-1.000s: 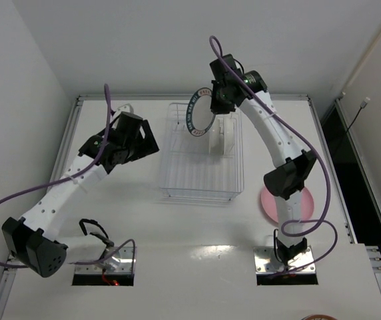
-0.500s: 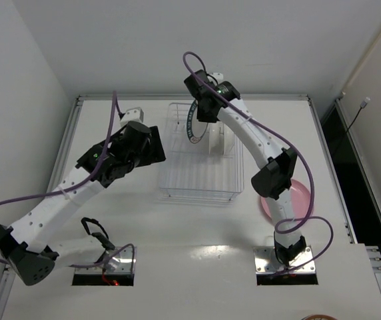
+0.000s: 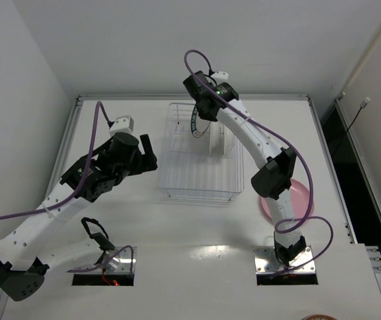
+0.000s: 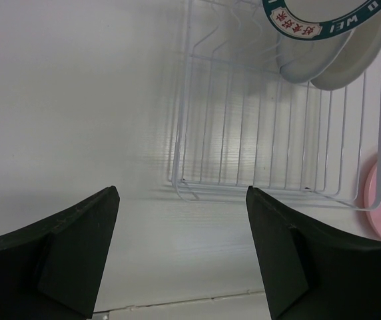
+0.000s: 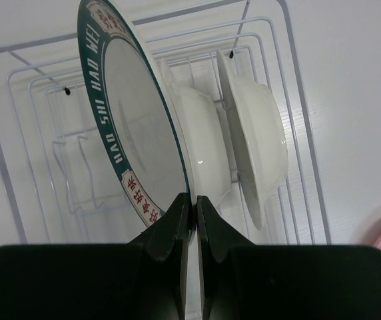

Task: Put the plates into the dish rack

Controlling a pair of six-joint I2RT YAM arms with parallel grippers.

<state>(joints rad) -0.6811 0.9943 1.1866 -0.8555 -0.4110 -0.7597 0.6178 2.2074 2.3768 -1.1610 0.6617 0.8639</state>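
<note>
Top external view: nearest, the pink plate (image 3: pixel 299 195) lies flat on the surface (image 3: pixel 197 233), still waiting. The left gripper (image 4: pixel 180 247) hangs splayed and empty, just left of the rack (image 3: pixel 200 170). Farther off, the right gripper (image 5: pixel 192 207) pinches the teal-rimmed plate (image 5: pixel 134 127) by its rim. Within the last second it has swung edge-on above the thin wire slots, beside two glossy white dishes (image 5: pixel 260 143). Slotting looks imminent.
</note>
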